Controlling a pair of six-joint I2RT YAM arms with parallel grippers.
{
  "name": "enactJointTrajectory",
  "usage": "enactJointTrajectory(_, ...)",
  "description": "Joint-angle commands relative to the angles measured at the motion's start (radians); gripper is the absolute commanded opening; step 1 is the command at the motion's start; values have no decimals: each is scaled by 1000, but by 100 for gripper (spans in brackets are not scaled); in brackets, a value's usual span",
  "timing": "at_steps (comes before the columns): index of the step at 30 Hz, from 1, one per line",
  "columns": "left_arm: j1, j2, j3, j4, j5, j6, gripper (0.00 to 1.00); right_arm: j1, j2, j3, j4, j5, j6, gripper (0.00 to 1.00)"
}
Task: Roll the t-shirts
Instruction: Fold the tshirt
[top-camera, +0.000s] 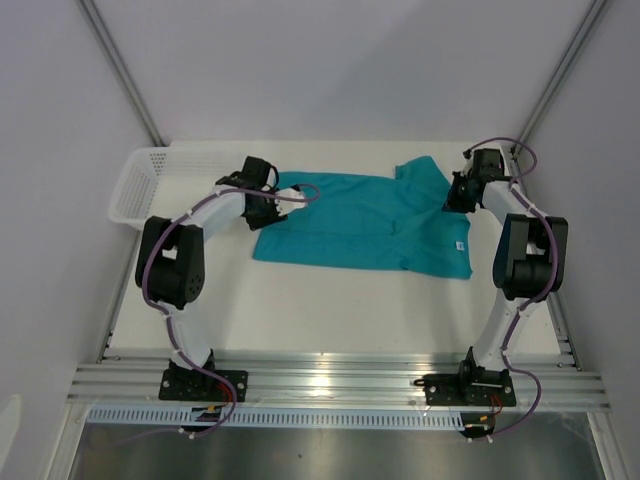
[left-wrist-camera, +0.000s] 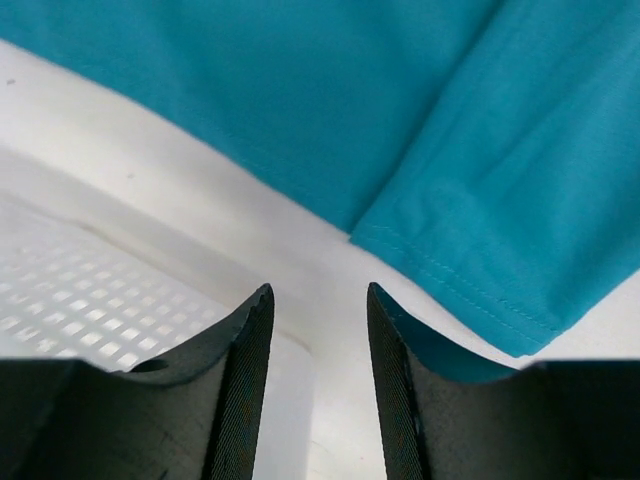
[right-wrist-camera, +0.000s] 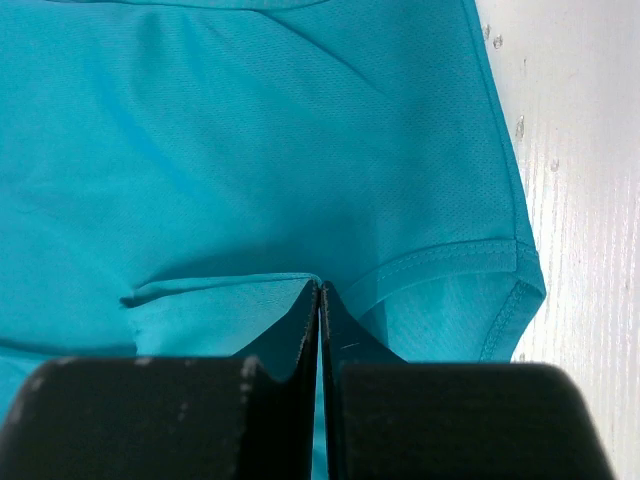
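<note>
Teal t-shirt (top-camera: 365, 225) lies flat on the desk's (top-camera: 350, 310) far side. It looks light and limp to me, so I'd grip it at the hem corners. My right tool (right-wrist-camera: 319, 288) pinches a fold by the sleeve (right-wrist-camera: 450, 290); my left tool (left-wrist-camera: 318, 292) hangs open over the hem (left-wrist-camera: 470, 290).

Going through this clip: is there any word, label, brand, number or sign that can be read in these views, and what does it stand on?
Small white label on the teal t-shirt: too small to read, no text can be made out.
White mesh basket: no text seen.
Both wrist views: plain fabric and bare surface, no text.
Nothing readable in any view.
</note>
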Motion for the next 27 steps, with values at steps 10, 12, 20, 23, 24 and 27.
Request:
enactJointTrajectory(10, -29, -178, -148, -53, 159, 97, 60, -19, 33, 152, -72, 126, 98, 51)
enactJointTrajectory(12, -38, -225, -205, -20, 188, 135, 61, -47, 7, 170, -136, 145, 168, 52)
enactJointTrajectory(20, -52, -228, -310, 69, 183, 304, 63, -134, -248, -236, -284, 115, 227, 52)
enactJointTrajectory(23, -55, -202, -322, 80, 173, 309, 63, -139, -318, -369, -255, 70, 268, 52)
enactJointTrajectory(24, -55, -186, -325, 83, 164, 301, 63, -139, -329, -395, -247, 64, 276, 52)
enactJointTrajectory(27, -55, -172, -328, 117, 144, 303, 62, -141, -348, -455, -218, 55, 287, 51)
